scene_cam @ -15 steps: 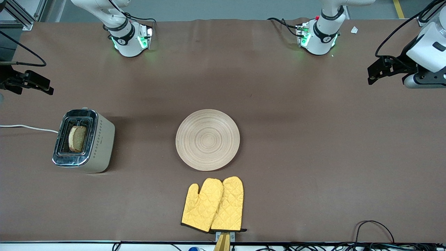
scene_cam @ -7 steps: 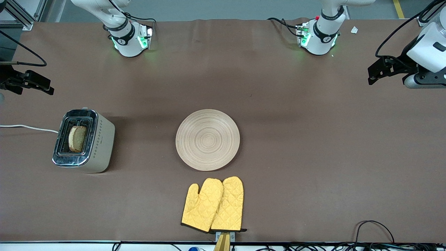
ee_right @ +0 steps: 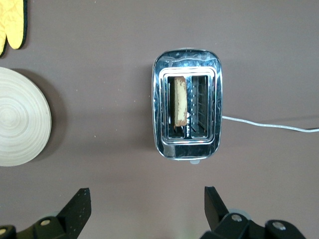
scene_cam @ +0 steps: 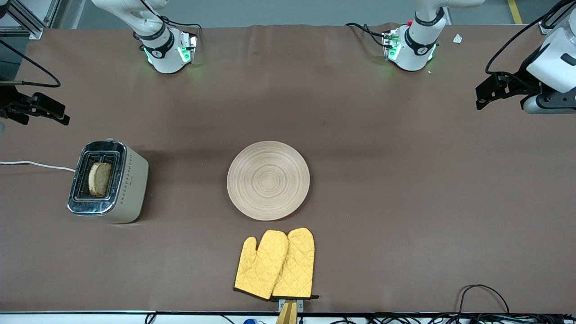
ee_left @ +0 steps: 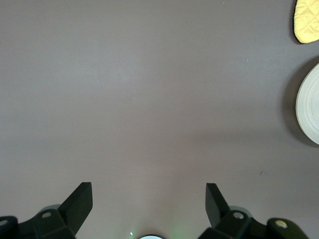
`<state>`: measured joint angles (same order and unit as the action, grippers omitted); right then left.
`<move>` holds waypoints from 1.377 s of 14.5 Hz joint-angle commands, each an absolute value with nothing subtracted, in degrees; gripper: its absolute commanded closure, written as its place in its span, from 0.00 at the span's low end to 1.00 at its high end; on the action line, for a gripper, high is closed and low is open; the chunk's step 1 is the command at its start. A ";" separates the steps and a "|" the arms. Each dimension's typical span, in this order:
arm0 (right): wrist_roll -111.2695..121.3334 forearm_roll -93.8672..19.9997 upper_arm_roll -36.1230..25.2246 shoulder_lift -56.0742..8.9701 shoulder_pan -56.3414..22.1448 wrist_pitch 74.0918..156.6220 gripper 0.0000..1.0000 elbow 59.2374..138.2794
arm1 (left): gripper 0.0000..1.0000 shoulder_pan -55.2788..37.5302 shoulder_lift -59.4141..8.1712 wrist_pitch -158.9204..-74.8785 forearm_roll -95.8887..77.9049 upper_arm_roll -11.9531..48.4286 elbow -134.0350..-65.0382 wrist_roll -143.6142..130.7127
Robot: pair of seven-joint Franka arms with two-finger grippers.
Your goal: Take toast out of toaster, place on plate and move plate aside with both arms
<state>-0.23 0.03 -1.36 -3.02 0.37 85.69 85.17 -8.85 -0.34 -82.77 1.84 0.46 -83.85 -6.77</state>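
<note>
Toast (scene_cam: 100, 178) sat in toaster (scene_cam: 108, 182), untouched; right gripper (ee_right: 144, 211) above toaster and left gripper (ee_left: 148, 204) over bare tabletop (scene_cam: 405, 180), jaws released, empty; next: right descends to pinch slice

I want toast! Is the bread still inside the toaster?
Yes. The toast stands in one slot of the toaster; the plate is bare.

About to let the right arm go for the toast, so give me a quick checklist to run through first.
1. Toast standing in a toaster slot: ok.
2. Right gripper open: ok.
3. Right gripper over the toast: ok.
4. Plate bare for the toast: ok.
5. Left gripper open, waiting over bare table: ok.
6. Oven mitts apart from the plate: ok.
</note>
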 commanded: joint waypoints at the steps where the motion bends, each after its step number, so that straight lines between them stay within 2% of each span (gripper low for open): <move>1: 0.70 -0.79 -1.49 -3.16 2.28 92.44 0.00 92.00 | 0.00 -8.88 -0.79 -82.71 2.20 0.62 -82.79 -6.15; 6: 0.79 -0.35 -1.58 -5.00 3.78 102.46 0.00 99.84 | 0.00 -9.23 -0.79 -82.71 2.29 0.70 -82.79 -6.33; 12: 0.88 -0.09 -1.67 -13.35 4.75 107.75 0.00 100.02 | 0.00 -8.70 -0.70 -82.70 2.11 0.62 -82.79 -6.15; 16: 0.88 0.00 -1.58 -16.34 4.75 109.77 0.02 100.02 | 0.00 -8.70 -0.70 -82.71 2.11 0.70 -82.79 -6.15; 17: 0.97 0.09 -1.58 -16.52 4.75 110.21 0.14 100.02 | 0.00 -8.70 -0.70 -82.62 2.20 0.70 -82.79 -6.15; 19: 1.23 0.35 -1.58 -16.79 4.66 110.13 0.53 100.11 | 0.00 -8.61 -0.70 -82.71 2.11 0.70 -82.79 -6.07; 20: 1.23 0.44 -1.58 -17.14 4.66 110.21 0.67 100.02 | 0.00 -8.61 -0.70 -82.62 2.02 0.70 -82.88 -6.06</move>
<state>0.51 0.12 -2.08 -17.15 4.11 109.94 99.96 -8.85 -0.39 -82.78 1.84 0.59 -83.82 -6.71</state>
